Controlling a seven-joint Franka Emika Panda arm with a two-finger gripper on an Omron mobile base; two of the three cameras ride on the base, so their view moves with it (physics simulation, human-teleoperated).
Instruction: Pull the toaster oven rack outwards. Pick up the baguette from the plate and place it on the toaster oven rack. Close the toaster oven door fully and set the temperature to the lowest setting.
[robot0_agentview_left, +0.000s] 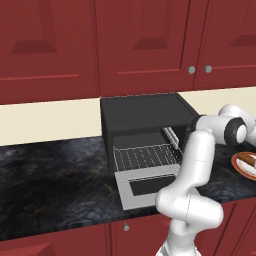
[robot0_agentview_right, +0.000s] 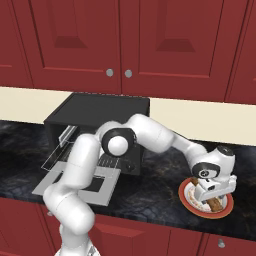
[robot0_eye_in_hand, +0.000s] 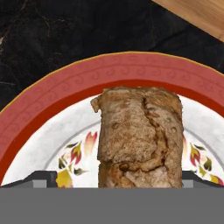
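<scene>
The black toaster oven (robot0_agentview_left: 140, 112) stands on the counter with its grey door (robot0_agentview_left: 142, 187) folded down flat. The silver wire rack (robot0_agentview_left: 145, 157) is drawn partly out over the door. To the right lies a red-rimmed plate (robot0_agentview_right: 192, 200) with the brown baguette (robot0_agentview_right: 216, 204) on it. My gripper (robot0_agentview_right: 212, 197) points down right over the plate. In the hand view the baguette (robot0_eye_in_hand: 140, 135) fills the middle, and my gripper (robot0_eye_in_hand: 117, 179) is open, one dark fingertip (robot0_eye_in_hand: 41, 177) on each side of the bread. The plate rim (robot0_eye_in_hand: 65, 100) curves around it.
Dark marble counter (robot0_agentview_left: 55, 175) runs left and right of the oven, with red cabinets (robot0_agentview_left: 145, 45) above and a cream wall strip behind. The wooden floor shows past the counter edge beyond the plate. My arm's elbow (robot0_agentview_right: 117, 142) hangs in front of the oven.
</scene>
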